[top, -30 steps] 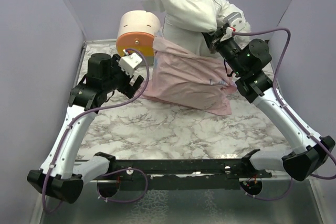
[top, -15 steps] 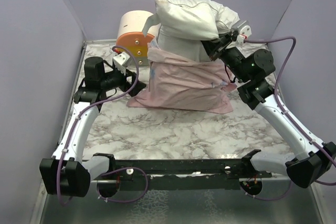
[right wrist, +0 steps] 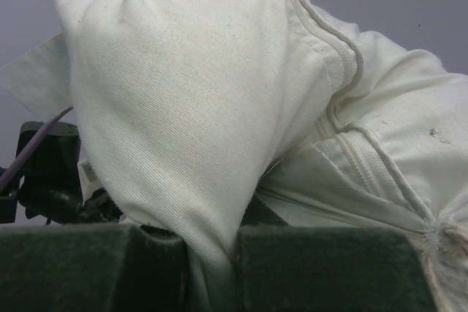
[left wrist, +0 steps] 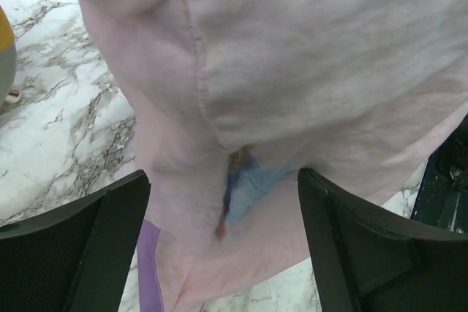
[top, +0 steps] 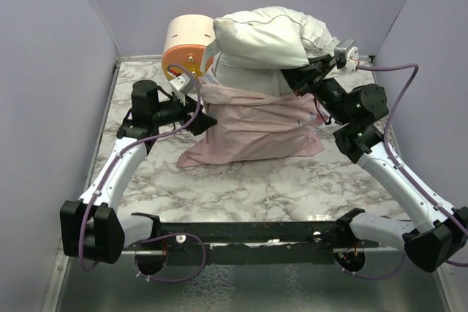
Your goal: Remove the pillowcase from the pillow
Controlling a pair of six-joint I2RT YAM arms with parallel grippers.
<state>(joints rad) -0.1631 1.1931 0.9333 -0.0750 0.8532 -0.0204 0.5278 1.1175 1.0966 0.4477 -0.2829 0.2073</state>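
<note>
surface: marble table (top: pixel 241 188), lilac walls.
pillow (top: pixel 263 34): raised at 12 o'clock, upper half out.
pillowcase (top: pixel 256 126): mid-table, sheathing the pillow's lower half.
right gripper (top: pixel 301 78): clenched on a pillow fold.
left gripper (left wrist: pixel 221 180): fingers spread, pink fabric between them.
advice: the left should pinch the hem before the right hauls.

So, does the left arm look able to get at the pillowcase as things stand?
Probably yes. The left pincer is open at the left edge of the pillowcase, with the pink fabric hanging between its jaws in the wrist view. Nothing else appears to lie in the way.
</note>
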